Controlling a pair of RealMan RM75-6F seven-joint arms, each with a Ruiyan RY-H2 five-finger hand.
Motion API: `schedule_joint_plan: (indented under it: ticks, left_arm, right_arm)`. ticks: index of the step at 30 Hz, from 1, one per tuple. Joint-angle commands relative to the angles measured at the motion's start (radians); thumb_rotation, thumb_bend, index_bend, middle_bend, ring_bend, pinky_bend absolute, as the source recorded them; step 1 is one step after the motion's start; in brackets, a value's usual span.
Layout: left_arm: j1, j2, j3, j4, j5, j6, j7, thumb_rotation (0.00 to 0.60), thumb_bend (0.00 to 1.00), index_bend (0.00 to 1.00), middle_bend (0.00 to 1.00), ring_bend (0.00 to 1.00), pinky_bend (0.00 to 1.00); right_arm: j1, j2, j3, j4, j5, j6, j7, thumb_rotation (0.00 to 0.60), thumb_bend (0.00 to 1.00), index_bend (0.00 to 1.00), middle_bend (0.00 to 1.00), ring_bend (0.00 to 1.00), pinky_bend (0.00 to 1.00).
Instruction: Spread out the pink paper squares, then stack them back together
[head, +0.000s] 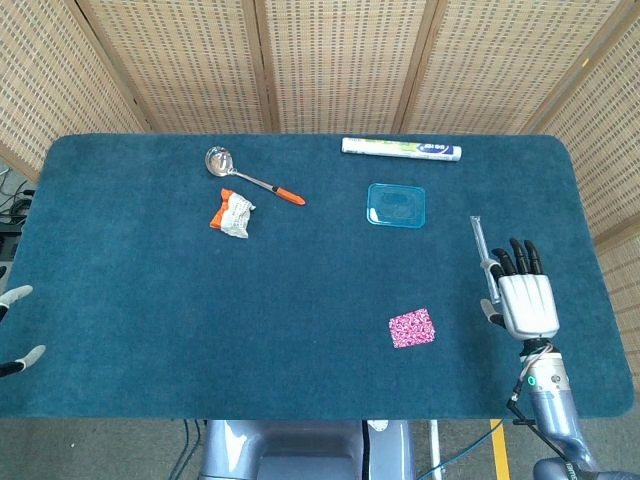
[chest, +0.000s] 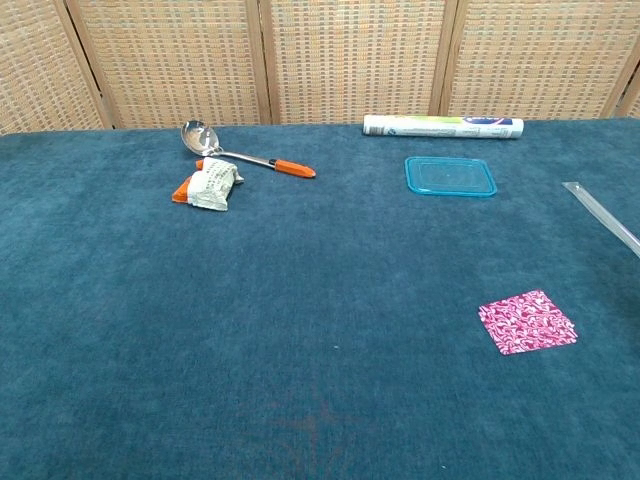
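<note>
From the head view, my right hand hovers near the table's right edge, fingers apart and holding nothing, well to the right of the pink paper squares. They lie as one neat stack on the blue cloth near the front edge, so I judge the spreading is either not begun or already undone; I cannot tell which. To spread them well, I would come down flat on the top sheet with light fingertip pressure and slide it sideways, since pinching thin paper off soft cloth is likely to drag the whole stack. Of my left hand only pale fingertips show at the far left edge, and I cannot tell how it is set. Just beside my right hand's fingers lies a clear tube, which I should not knock as I move back in. The blue lid sits further back, apart from the stack.

From the chest view, neither hand shows. The pink squares lie alone at front right with bare cloth on all sides, so there is room to fan them out leftward. The clear tube runs off the right edge. Far back are a white roll, a ladle and a crumpled wrapper, all well out of the way.
</note>
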Motion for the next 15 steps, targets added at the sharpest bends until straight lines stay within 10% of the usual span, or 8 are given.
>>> schedule_joint_plan:
  ticks: [1,15]
  left_arm:
    - [0.0,-0.002,0.002,-0.002,0.004,0.001,0.003,0.6,0.13,0.21,0.0,0.0,0.0]
    - [0.004,-0.009,0.015,-0.015,0.022,0.002,0.011,0.6,0.13,0.21,0.0,0.0,0.0]
  right_arm:
    - [-0.037,0.013,-0.009,0.004,-0.027,0.039,0.022,0.6,0.31,0.31,0.23,0.0,0.0]
    - [-0.163,0.06,-0.044,-0.034,-0.142,0.147,0.096,0.6,0.3,0.31,0.24,0.0,0.0]
